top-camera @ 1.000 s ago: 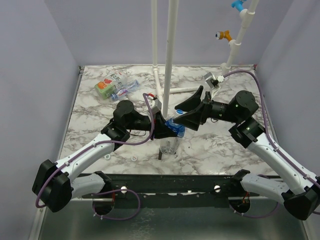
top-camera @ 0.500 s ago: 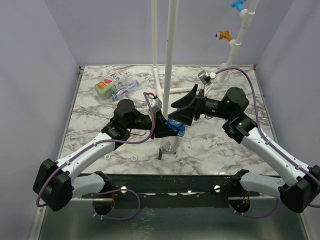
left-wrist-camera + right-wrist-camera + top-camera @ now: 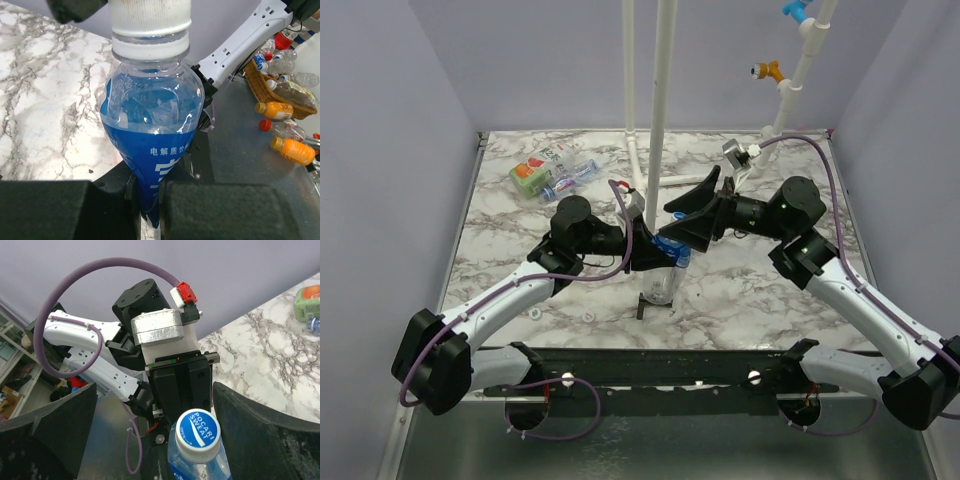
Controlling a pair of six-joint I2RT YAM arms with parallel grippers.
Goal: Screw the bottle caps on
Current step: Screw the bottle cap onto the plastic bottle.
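While the left tool [image 3: 150, 212] is clamping the blue-labelled bottle [image 3: 152, 130] by its waist over the middle of the bench [image 3: 760, 290], the white cap [image 3: 199, 434] is sitting on the neck, the bottle's long axis pointing up toward the right tool [image 3: 682, 222]. That tool is hanging just beyond, its fingers [image 3: 260, 440] spread wide either side of the cap, apparently not touching it. Closing and twisting looks like the coming move. At the far left corner, spare bottles [image 3: 548, 176] are lying.

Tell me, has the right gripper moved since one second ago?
Yes. The right gripper shifted slightly leftward in the top view, toward the tall white pipe; its jaws stand open.
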